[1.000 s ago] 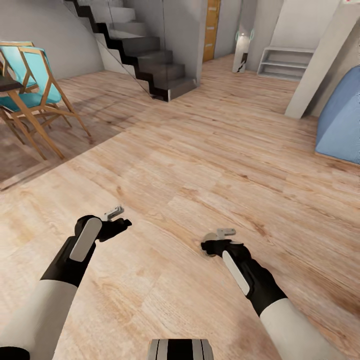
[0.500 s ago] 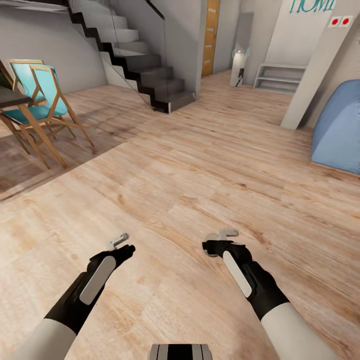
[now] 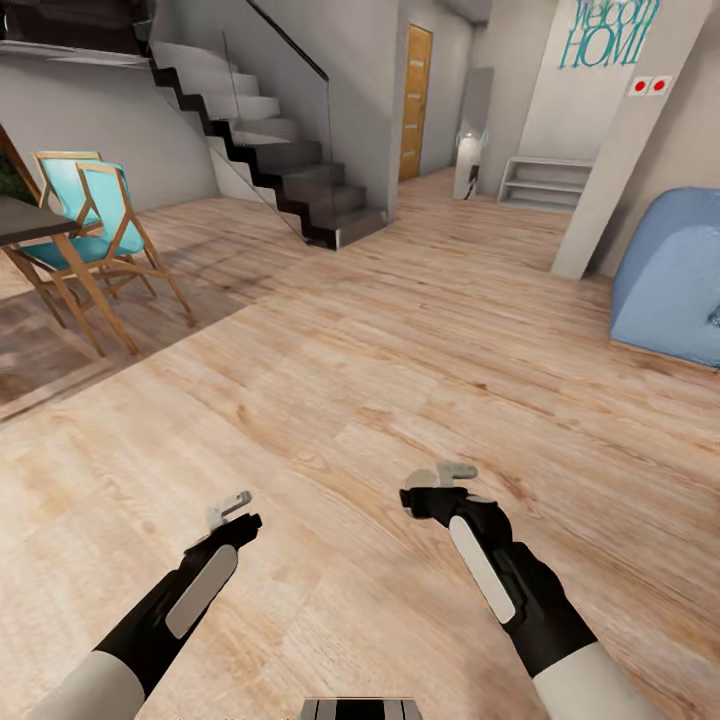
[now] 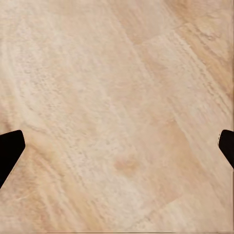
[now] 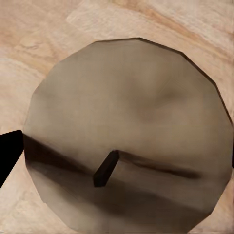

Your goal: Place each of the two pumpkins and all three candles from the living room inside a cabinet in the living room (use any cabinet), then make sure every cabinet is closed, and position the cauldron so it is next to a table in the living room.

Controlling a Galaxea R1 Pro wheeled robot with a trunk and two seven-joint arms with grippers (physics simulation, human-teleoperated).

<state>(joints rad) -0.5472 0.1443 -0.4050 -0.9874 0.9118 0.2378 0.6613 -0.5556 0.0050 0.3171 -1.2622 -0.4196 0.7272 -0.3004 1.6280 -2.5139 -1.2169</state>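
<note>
Two black-sleeved arms reach out low over a pale wooden floor (image 3: pixel 330 400) in the head view, with no piece of furniture beneath them. The left gripper (image 3: pixel 229 507) hangs over bare planks; in the left wrist view its dark fingertips (image 4: pixel 9 148) sit at opposite edges of the picture, spread wide with nothing but floorboards (image 4: pixel 117 112) between them. The right gripper (image 3: pixel 437 482) has its fingers closed around one of the candles (image 5: pixel 126 136), a stubby beige-grey cylinder seen end-on in the right wrist view, its flat top facing the camera and a short dark wick (image 5: pixel 106 168) standing up from the middle (one black fingertip shows at the picture's edge, against the candle's side). In the head view only a pale sliver of that candle peeks out at the gripper's tip.

Farther off on the left, two teal chairs with wooden frames (image 3: pixel 85 215) stand beside the edge of a dark table (image 3: pixel 30 222), on a darker stretch of floor. On the right, a light blue upholstered seat (image 3: pixel 670 275) sits just past a grey-white pillar (image 3: pixel 610 150) bearing two small red dots. Beyond the chairs a dark staircase with a glass rail (image 3: pixel 280 160) climbs toward the left. At the far end of the room an orange-brown door (image 3: pixel 416 100) stands closed, a low white shelf unit (image 3: pixel 545 182) rests against the back wall, and teal lettering (image 3: pixel 608 30) hangs above it.
</note>
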